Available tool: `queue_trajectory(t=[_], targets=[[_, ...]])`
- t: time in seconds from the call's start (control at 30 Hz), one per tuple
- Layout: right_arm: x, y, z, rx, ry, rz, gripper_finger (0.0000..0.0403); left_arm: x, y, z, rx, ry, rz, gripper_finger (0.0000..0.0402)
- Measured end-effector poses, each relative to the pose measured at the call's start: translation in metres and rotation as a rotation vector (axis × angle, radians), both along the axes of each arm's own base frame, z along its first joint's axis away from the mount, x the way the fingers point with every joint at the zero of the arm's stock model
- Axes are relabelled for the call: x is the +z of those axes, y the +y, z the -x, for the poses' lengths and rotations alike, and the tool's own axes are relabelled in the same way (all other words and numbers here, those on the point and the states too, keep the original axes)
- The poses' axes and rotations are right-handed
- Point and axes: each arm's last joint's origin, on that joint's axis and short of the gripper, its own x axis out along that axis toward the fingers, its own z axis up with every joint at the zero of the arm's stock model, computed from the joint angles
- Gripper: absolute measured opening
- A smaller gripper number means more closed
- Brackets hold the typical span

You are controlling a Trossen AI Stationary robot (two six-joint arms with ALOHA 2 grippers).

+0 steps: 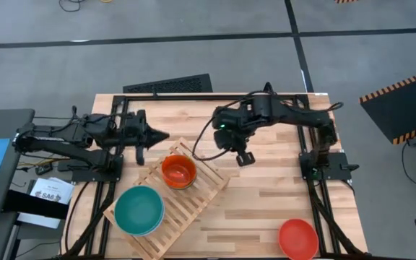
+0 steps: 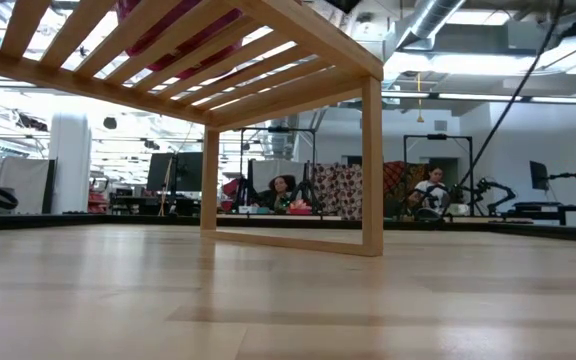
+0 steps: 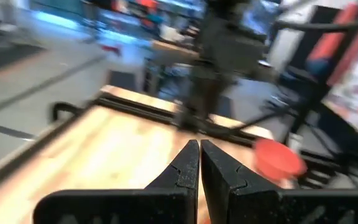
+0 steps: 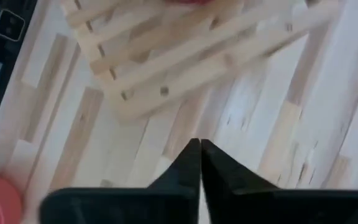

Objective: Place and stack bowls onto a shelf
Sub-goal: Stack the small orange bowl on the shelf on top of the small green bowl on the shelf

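Shelf (image 1: 186,206) first: it is a big rack of pale wooden slats, and it lies at a slant on the table (image 1: 266,209), near the front left part. Two stacks of bowls sit on it. The teal bowl (image 1: 139,209) is the biggest, and it rests on the shelf's front end with another bowl just under it. The orange bowl (image 1: 178,171) is smaller and sits near the shelf's back end, nested on a bowl below. Nothing lies inside either top bowl. A red bowl (image 1: 297,239) sits alone on the table, well apart from the shelf, near the front right corner.

The left gripper (image 1: 163,135) hangs at the back left of the table, its jaws pressed together, holding nothing. The right gripper (image 1: 245,157) hangs just beside the shelf's back corner, its jaws closed too, with nothing in them.
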Motion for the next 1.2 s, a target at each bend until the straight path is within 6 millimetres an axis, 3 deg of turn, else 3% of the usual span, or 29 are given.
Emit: queue_trajectory(t=[0.1,0.23,0.33,0.5,0.7,1.03,1.2], targets=[[-0.010,-0.007,0.016,-0.085,-0.036,-0.042,0.0021,0.011,-0.008,0.005,-0.080,0.038,0.019,0.0000],[-0.032,-0.012,0.053,-0.243,-0.145,-0.110,0.0019,0.023,-0.018,0.007,-0.120,0.158,0.026,0.0000],[-0.051,-0.010,0.076,-0.381,-0.229,-0.195,0.0019,0.028,-0.029,-0.003,-0.149,0.231,0.031,0.0000],[-0.067,-0.002,0.100,-0.523,-0.348,-0.249,0.0020,0.020,-0.057,-0.029,-0.251,0.366,-0.010,0.0000],[-0.074,0.002,0.102,-0.552,-0.376,-0.263,0.0020,0.009,-0.076,-0.043,-0.264,0.423,0.036,0.0000],[-0.084,0.003,0.090,-0.530,-0.357,-0.245,0.0020,0.007,-0.091,-0.033,-0.207,0.431,0.061,0.0000],[-0.086,0.003,0.084,-0.527,-0.373,-0.249,0.0020,-0.009,-0.093,-0.032,-0.100,0.457,0.064,0.0000]])
